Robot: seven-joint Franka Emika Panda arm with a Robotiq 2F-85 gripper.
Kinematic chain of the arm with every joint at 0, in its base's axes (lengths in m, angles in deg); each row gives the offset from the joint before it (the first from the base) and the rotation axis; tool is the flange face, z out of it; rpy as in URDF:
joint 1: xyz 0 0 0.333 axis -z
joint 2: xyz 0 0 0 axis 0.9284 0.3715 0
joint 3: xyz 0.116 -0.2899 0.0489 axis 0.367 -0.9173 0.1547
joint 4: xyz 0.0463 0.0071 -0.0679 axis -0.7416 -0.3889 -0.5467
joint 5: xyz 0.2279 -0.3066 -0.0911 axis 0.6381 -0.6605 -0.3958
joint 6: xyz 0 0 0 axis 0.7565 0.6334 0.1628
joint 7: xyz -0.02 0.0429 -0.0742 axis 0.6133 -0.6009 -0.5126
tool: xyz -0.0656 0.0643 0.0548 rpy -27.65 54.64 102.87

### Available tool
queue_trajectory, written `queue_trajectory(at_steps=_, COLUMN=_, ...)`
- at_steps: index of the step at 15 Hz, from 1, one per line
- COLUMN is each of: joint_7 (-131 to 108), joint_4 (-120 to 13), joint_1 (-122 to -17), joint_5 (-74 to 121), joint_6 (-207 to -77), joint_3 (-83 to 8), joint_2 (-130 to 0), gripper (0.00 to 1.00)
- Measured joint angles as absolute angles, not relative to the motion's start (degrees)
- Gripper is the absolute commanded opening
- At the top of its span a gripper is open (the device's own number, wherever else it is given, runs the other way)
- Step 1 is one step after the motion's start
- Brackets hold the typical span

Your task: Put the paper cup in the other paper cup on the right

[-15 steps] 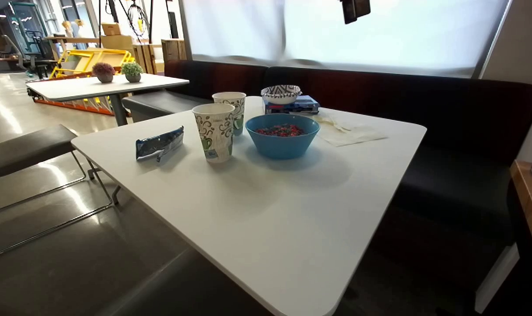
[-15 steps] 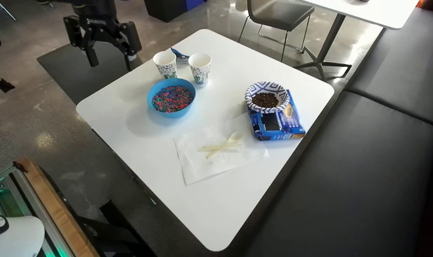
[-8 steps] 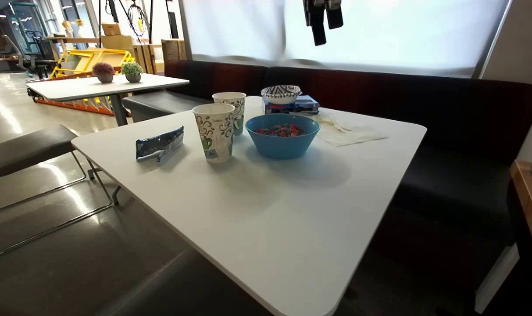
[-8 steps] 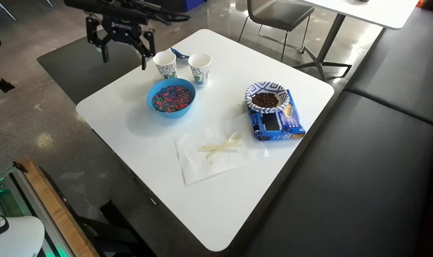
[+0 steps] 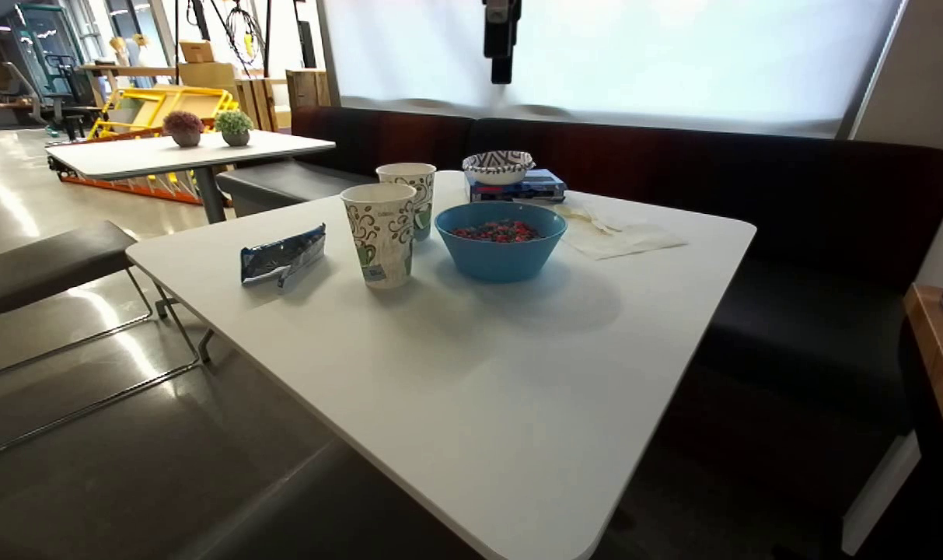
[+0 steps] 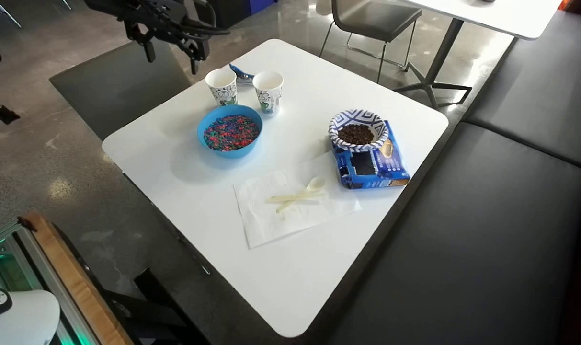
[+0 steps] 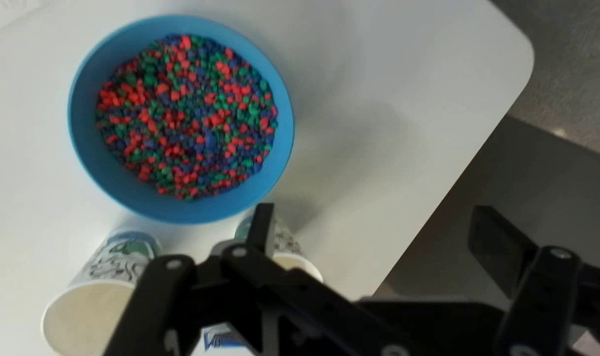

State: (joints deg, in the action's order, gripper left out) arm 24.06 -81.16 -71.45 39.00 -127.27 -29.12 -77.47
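Two whitish paper cups with a grey-green print stand upright, side by side, on the white table. The paper cup, on the left in an exterior view (image 6: 222, 87), also shows in an exterior view (image 5: 379, 237) and partly behind a finger in the wrist view (image 7: 286, 241). The other paper cup, on the right in an exterior view (image 6: 268, 93), shows behind it in an exterior view (image 5: 410, 179) and at lower left in the wrist view (image 7: 99, 296). My gripper (image 6: 172, 60) is open and empty, above and beside the paper cup, near the table edge; it also shows in the wrist view (image 7: 374, 212).
A blue bowl (image 6: 230, 152) of coloured bits stands close to both cups. A dark blue wrapper (image 5: 283, 255) lies near them. A patterned bowl (image 6: 358, 115) sits on a blue box (image 6: 391, 165). A napkin (image 6: 261, 225) with pale cutlery lies on the table (image 6: 290, 287).
My gripper has come in from beyond the table edge towards the paper cup and turned. It stays open. The cups and bowls have not moved.
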Motion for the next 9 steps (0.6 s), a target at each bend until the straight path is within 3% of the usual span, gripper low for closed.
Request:
queue_trajectory(at_steps=3, joint_7=22.13, joint_4=-82.63, joint_1=-72.4, joint_5=36.86, joint_6=-133.92, joint_3=-28.08, joint_2=-78.44, gripper=1.0)
queue_trajectory(at_steps=9, joint_7=21.99, joint_4=-82.8, joint_1=-72.48, joint_5=36.42, joint_6=-134.19, joint_3=-28.07, joint_2=-78.97, gripper=1.0)
